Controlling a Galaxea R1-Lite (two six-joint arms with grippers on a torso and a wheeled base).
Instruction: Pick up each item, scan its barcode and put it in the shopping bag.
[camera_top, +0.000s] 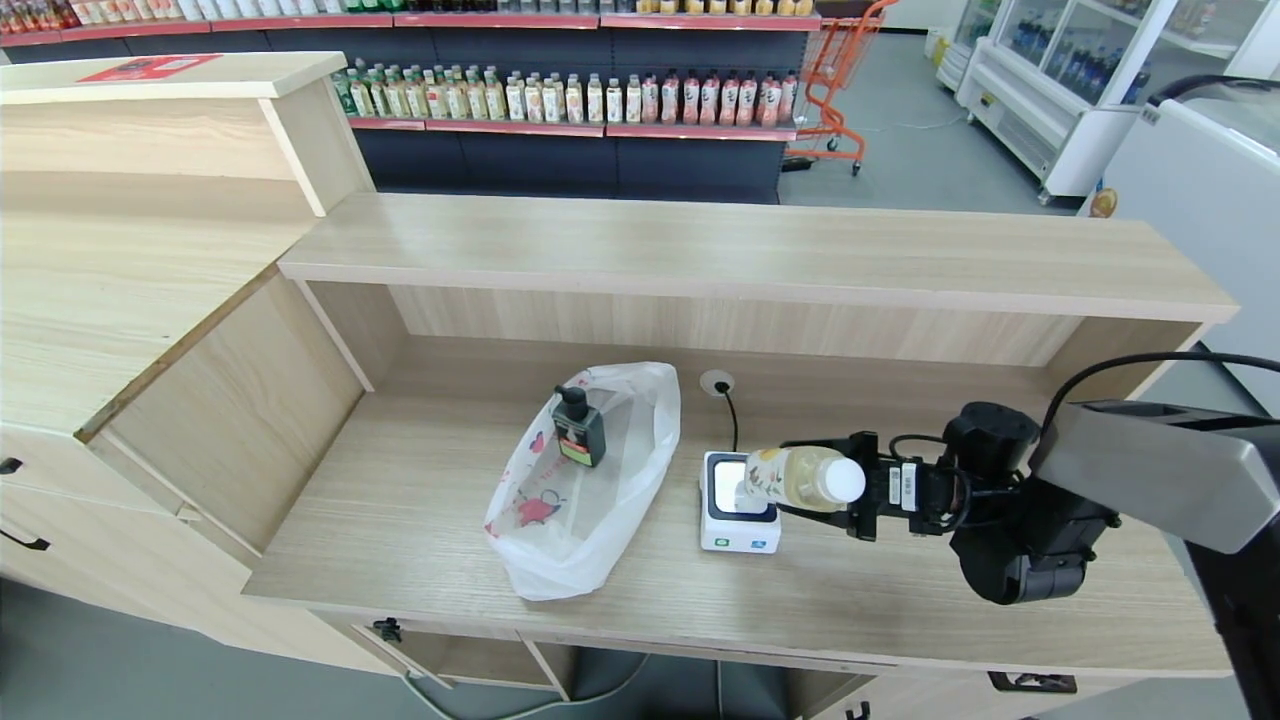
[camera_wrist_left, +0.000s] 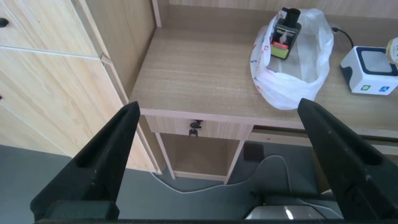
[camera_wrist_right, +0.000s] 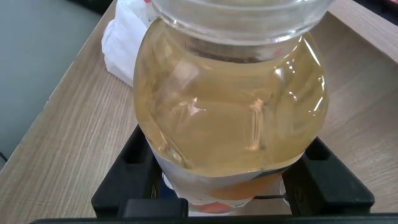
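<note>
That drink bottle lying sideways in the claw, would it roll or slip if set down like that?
Probably it would roll: the bottle has a round body and lies on its side in the right claw above the scanner. It looks well filled with liquid, so likely heavy for its size. Its smooth clear wall may be slippery.

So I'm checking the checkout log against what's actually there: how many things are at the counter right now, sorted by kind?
bottles: 2 (drink bottle, dark pump bottle)
shopping bag: 1
scanner: 1
Total: 4
</note>
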